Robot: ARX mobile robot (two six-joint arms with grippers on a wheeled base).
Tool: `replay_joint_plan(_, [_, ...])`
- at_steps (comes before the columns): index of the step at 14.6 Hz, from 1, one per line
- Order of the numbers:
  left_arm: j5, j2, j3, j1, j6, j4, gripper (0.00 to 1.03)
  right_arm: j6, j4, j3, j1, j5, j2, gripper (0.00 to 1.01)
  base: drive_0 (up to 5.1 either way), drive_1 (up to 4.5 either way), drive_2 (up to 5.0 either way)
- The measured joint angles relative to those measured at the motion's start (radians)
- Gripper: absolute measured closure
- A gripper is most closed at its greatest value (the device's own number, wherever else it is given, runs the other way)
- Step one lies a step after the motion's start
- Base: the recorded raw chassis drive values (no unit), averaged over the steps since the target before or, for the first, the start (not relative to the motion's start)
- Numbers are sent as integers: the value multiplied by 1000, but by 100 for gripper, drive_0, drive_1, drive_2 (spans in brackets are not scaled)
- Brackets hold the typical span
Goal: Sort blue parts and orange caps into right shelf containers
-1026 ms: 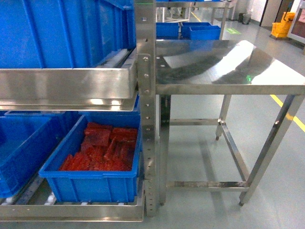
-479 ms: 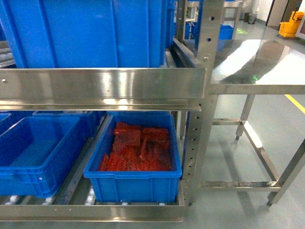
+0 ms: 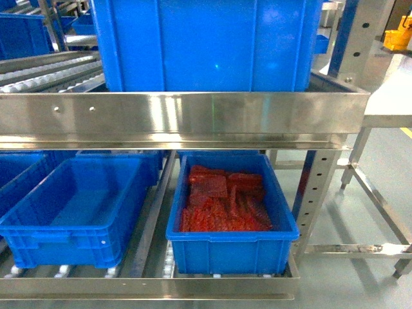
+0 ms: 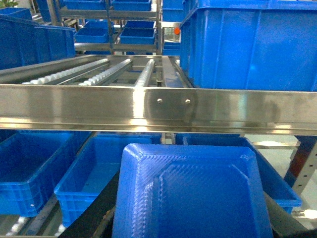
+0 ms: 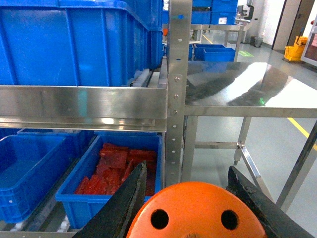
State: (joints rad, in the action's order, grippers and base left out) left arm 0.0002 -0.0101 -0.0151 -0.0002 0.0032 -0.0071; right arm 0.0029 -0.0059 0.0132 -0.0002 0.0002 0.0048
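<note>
Orange cap [image 5: 195,210] end-on toward camera, clamped between right gripper [image 5: 193,208] fingers, left gripper [image 4: 190,208] gripping blue part [image 4: 190,196]

a: rack's stainless, front rail [image 3: 193,112] across the upper level, perforated upright [image 5: 177,94] at its right end. roller lanes [image 4: 99,72] on the upper deck.

b: beside it?

a: steel table [image 5: 247,91], shiny top, glare on it. grey floor [image 5: 267,144] with a yellow line [image 5: 302,130]. yellow mop bucket [image 5: 293,47] far back.
</note>
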Motion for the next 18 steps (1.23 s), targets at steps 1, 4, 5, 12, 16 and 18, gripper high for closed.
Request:
replay_joint_plan(1, [-1, 0, 0, 0, 0, 0, 59, 0, 1, 0, 0, 0, 0, 58, -500, 241, 241])
replay_joint_plan(4, [-1, 0, 0, 0, 0, 2, 59, 0, 3, 0, 0, 0, 0, 58, -500, 241, 241])
replay_joint_plan(5, [0, 0, 0, 0, 0, 0, 59, 0, -2, 0, 0, 0, 0, 58, -500, 241, 241])
replay_joint_plan(12, [0, 0, 0, 0, 0, -1, 59, 0, -2, 0, 0, 0, 0, 58, -500, 241, 241])
replay_joint_plan(16, [0, 0, 0, 0, 0, 0, 59, 0, 0, 0, 0, 0, 0, 58, -493, 248, 248])
replay_joint_plan(18, [-1, 0, 0, 0, 0, 1, 59, 0, 0, 0, 0, 0, 0, 58, -493, 248, 248])
